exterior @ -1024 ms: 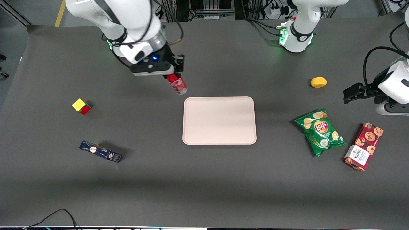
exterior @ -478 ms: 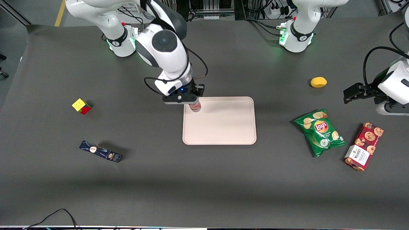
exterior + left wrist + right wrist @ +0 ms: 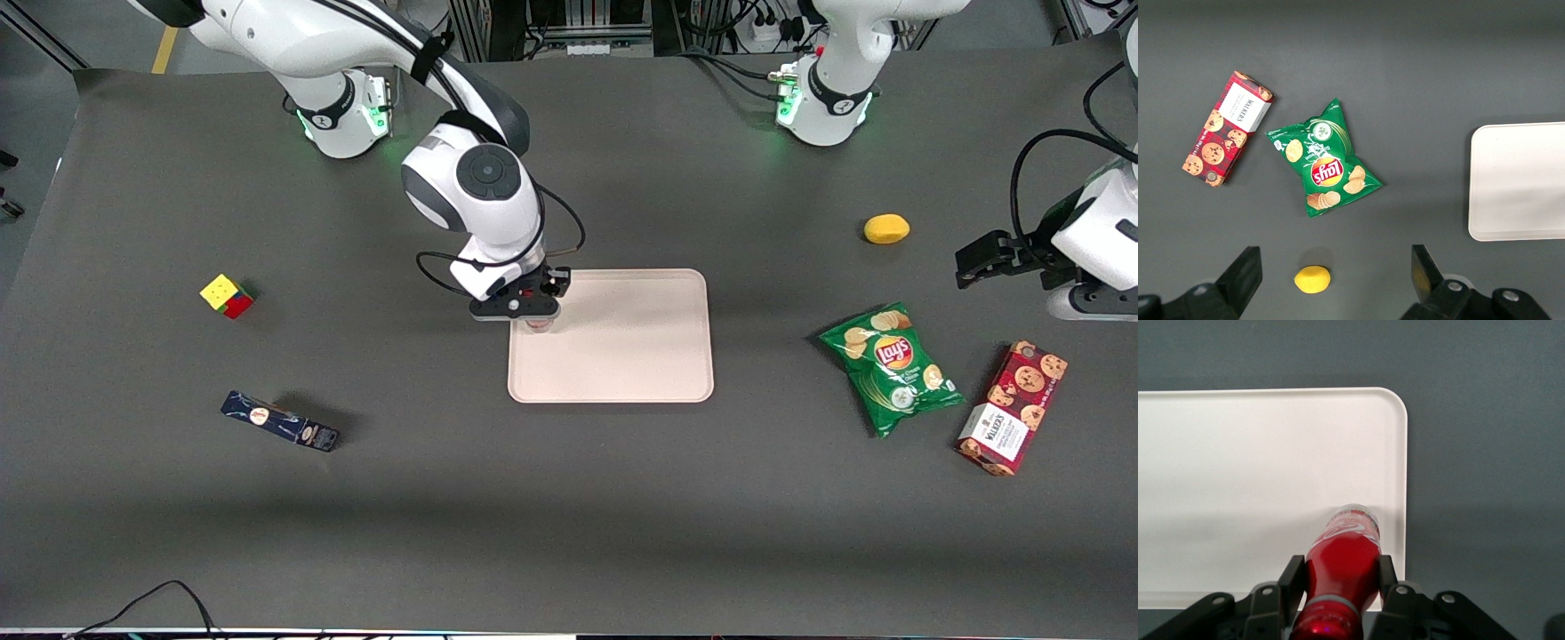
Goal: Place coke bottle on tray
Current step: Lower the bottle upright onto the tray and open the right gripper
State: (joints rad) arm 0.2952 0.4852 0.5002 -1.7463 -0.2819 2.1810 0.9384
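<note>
Right arm bent forward and low, wrist pointing down, claw [image 3: 539, 322] fingers [image 3: 1291, 579] about half open, clamped on the coke bottle

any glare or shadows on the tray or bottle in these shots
Right wrist view: the gripper, shut on the coke bottle, casts a soft grey shadow across the tray beside it; the glossy red body shows pale highlights. Front view: the tray is evenly lit, with the arm's shadow at the bottle's end.
</note>
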